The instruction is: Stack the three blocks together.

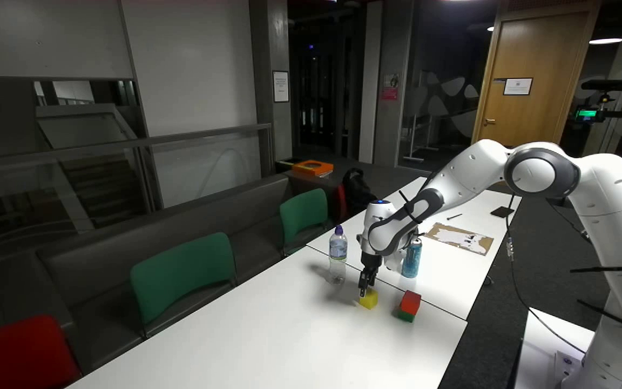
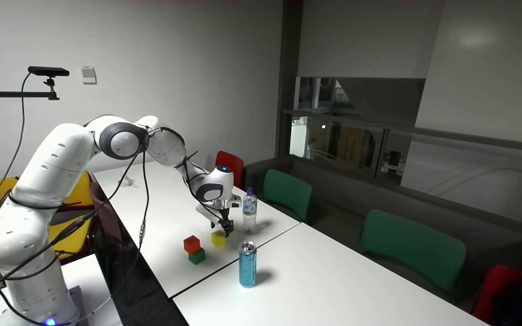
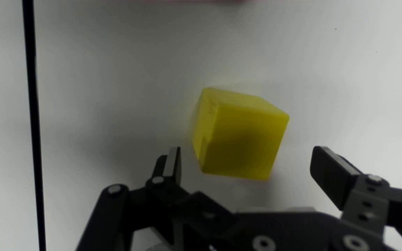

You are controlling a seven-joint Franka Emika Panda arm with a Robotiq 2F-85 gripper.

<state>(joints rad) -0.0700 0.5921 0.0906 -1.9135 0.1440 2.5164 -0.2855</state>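
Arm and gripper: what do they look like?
Smooth white robot arm with rounded segments, dark grey joint rings, black straps, drooping black cables, blue lights at wrist and base. Black, angular, metal-looking two-finger gripper with light grey pin heads. No readable lettering.

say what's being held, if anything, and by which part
Nothing: the gripper is open, and the wrist view shows gaps on both sides of the yellow block.

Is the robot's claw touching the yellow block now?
Apart: in the wrist view, table shows between the yellow block and both fingers of the open gripper.
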